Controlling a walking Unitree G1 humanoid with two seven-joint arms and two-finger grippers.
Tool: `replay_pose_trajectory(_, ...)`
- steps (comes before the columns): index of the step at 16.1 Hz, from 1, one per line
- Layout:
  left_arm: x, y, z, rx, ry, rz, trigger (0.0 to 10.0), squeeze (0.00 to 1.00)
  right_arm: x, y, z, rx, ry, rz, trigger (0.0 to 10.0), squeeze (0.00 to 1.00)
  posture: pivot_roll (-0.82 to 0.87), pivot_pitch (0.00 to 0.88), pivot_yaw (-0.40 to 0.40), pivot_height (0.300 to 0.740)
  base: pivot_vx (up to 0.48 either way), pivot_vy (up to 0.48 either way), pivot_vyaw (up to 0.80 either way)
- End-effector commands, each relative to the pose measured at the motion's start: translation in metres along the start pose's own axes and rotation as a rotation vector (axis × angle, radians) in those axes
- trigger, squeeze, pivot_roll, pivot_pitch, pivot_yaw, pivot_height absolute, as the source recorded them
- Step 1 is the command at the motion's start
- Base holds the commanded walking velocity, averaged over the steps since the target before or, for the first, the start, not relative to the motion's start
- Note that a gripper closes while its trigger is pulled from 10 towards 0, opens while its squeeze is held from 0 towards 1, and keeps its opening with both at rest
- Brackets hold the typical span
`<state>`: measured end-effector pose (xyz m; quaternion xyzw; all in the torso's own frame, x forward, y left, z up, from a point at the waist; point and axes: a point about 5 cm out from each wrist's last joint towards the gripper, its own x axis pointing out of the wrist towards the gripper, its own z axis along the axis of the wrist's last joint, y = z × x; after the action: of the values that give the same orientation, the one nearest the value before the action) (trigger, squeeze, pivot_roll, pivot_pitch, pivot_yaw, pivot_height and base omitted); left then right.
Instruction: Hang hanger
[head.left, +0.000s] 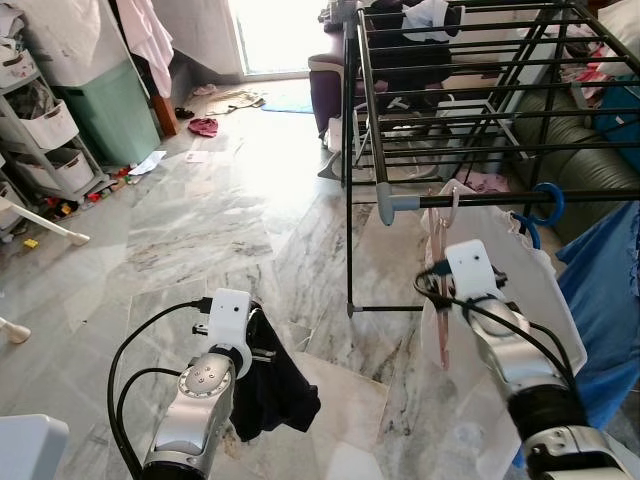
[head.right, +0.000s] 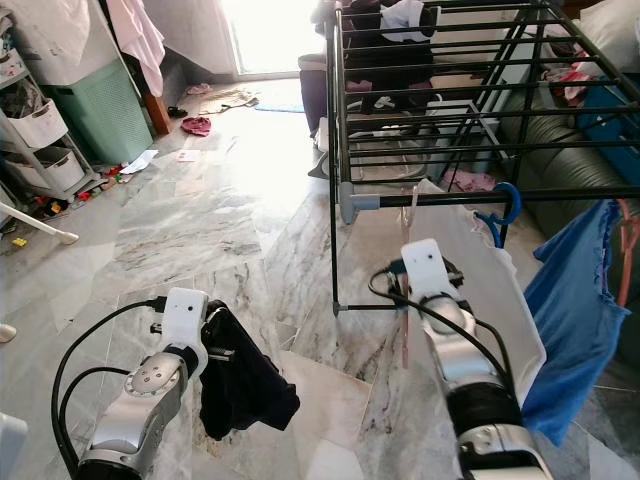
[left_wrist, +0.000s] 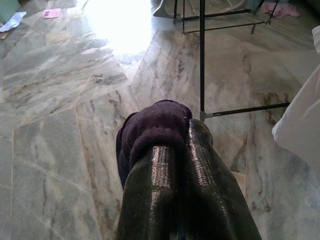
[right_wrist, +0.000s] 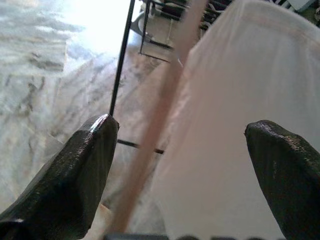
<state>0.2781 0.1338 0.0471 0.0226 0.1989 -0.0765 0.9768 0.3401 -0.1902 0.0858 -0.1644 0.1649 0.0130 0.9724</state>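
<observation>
An empty pink hanger (head.left: 441, 262) in front of a white garment (head.left: 530, 300) hangs by its hook from the front rail of the black drying rack (head.left: 480, 196). My right gripper (right_wrist: 182, 135) is open beside it. The hanger's pink bar (right_wrist: 160, 115) runs between the spread fingers (right_wrist: 85, 165) without being clamped, and the white cloth (right_wrist: 225, 125) fills the space behind. Low at the left, my left gripper (left_wrist: 177, 135) is shut on a dark purple-black garment (head.left: 270, 385) that droops toward the floor.
A blue hanger hook (head.left: 548, 205) and a blue garment (head.left: 605, 290) hang on the rack's right end. A dark sofa (head.left: 560, 130) stands behind the rack. A shelf cart (head.left: 40, 140), green bin (head.left: 105, 110) and scattered clothes (head.left: 203, 126) lie far left on the marble floor.
</observation>
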Motion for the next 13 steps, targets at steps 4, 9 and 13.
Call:
replay_pose_trajectory(4, 0.004, 0.002, 0.010, 0.018, -0.037, 0.007, 10.0, 0.00, 0.005, 0.022, 0.032, 0.069, -0.115, 0.052, 10.0, 1.00, -0.04, 0.000, 0.074, 0.740, 0.000, 0.000, 0.00)
replay_pose_trajectory(9, 0.003, 0.002, 0.010, 0.017, -0.037, 0.012, 10.0, 0.00, 0.008, 0.038, 0.034, 0.070, -0.108, 0.088, 10.0, 1.00, -0.03, 0.000, 0.067, 0.740, 0.000, 0.000, 0.00)
replay_pose_trajectory(13, 0.003, 0.002, 0.008, 0.018, -0.031, 0.008, 10.0, 0.00, 0.016, 0.047, 0.038, 0.211, -0.032, 0.033, 10.0, 1.00, -0.04, 0.000, 0.070, 0.740, 0.000, 0.000, 0.00)
